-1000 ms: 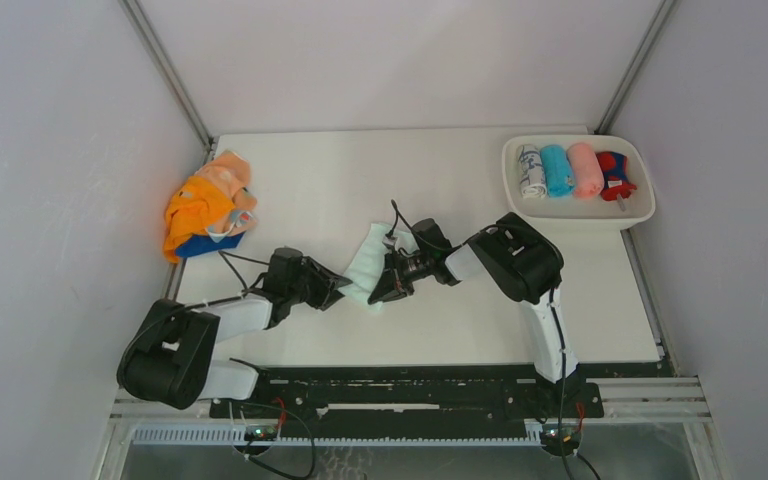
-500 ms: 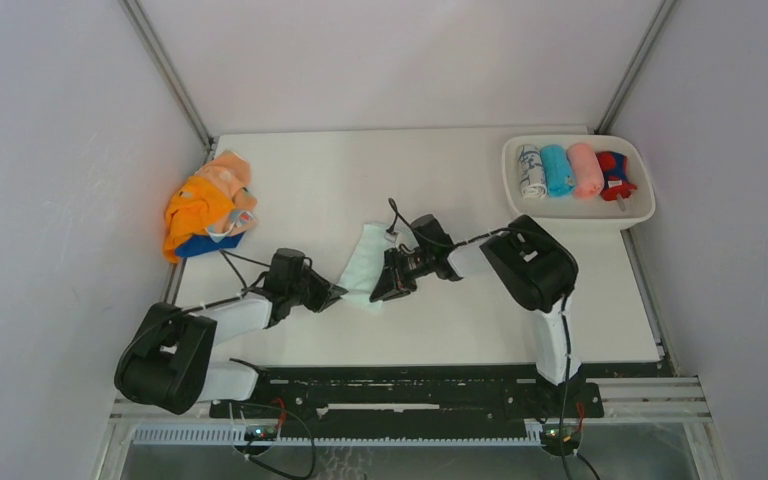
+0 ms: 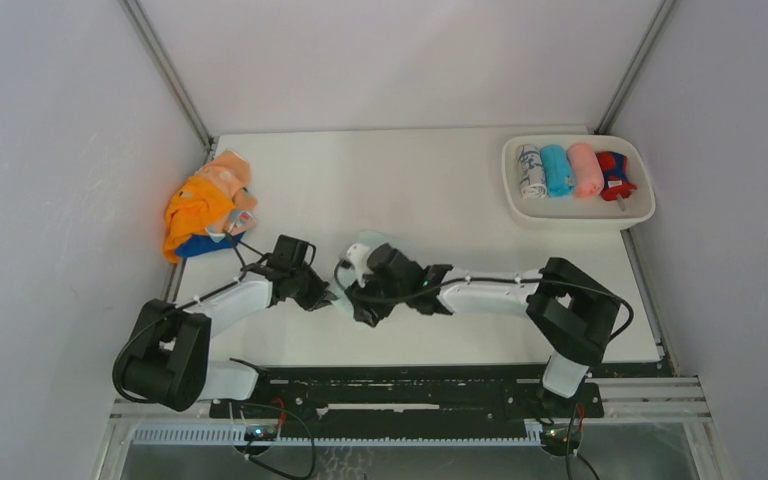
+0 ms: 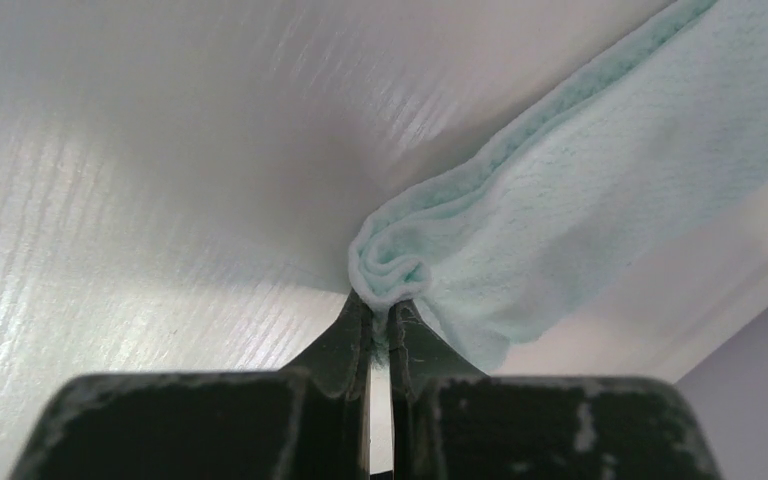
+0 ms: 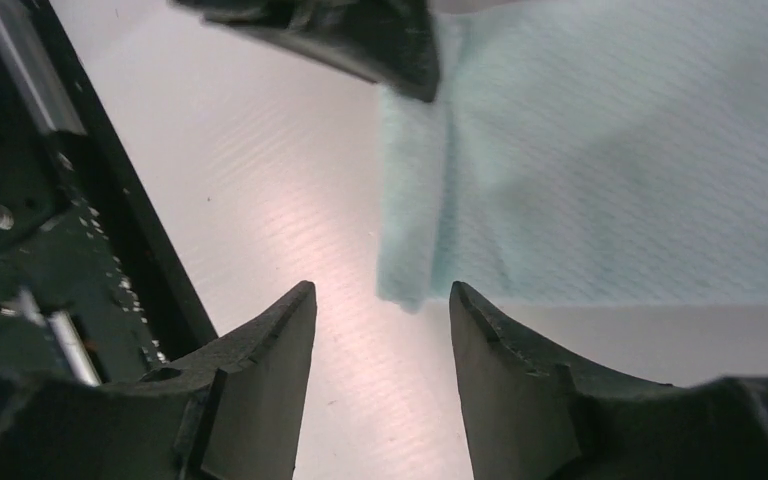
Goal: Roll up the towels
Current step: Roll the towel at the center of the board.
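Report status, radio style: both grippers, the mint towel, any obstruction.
Left gripper shut on corner of mint towel. Right gripper open, empty, at towel's edge. No obstruction seen.

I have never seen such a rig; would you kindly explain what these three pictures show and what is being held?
Two robot arms stand at the near edge of a white table. One camera looks down from above; two sit on the wrists, looking past their own fingers. The left gripper is pinched shut on a corner of the pale mint towel; the right gripper hangs open short of it. Unrolled towels are heaped far left; four rolled towels lie in the white tray.
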### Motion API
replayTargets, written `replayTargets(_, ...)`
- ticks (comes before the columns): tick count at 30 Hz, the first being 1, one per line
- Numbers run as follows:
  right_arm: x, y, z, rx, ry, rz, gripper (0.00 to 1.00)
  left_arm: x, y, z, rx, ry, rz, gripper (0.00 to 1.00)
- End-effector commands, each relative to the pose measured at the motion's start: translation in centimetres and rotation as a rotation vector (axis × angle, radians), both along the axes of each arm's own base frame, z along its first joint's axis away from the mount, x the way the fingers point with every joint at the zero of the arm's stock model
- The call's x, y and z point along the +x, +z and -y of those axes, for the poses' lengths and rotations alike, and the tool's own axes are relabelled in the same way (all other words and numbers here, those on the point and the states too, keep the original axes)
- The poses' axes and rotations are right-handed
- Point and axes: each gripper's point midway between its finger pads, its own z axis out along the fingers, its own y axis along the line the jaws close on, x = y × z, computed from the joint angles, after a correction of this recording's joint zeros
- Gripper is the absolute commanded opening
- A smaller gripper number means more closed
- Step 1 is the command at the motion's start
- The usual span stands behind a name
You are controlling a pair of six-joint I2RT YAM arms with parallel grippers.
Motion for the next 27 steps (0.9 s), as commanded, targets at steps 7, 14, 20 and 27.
replayTargets(7,0.5,1.5,-2.7,-0.18,0.094,0.6,0.52,-1.9,-0.6,-1.2,0.096,-0.074,-0.125,0.01)
replayTargets(14,0.1,-0.7,-3.2,-0.234,0.133,0.619,0.5,-1.9,-0.8,-1.2,0.1,-0.081,-0.133,0.01)
replayTargets(20,-0.4,-0.7,-3.7,-0.239,0.152,0.648,0.49,-1.7,-0.6,-1.2,0.103,-0.081,-0.128,0.02)
replayTargets(27,-0.9,1.0,-4.5,-0.223,0.171,0.684,0.51,-1.9,-0.7,-1.3,0.103,-0.08,-0.132,0.02)
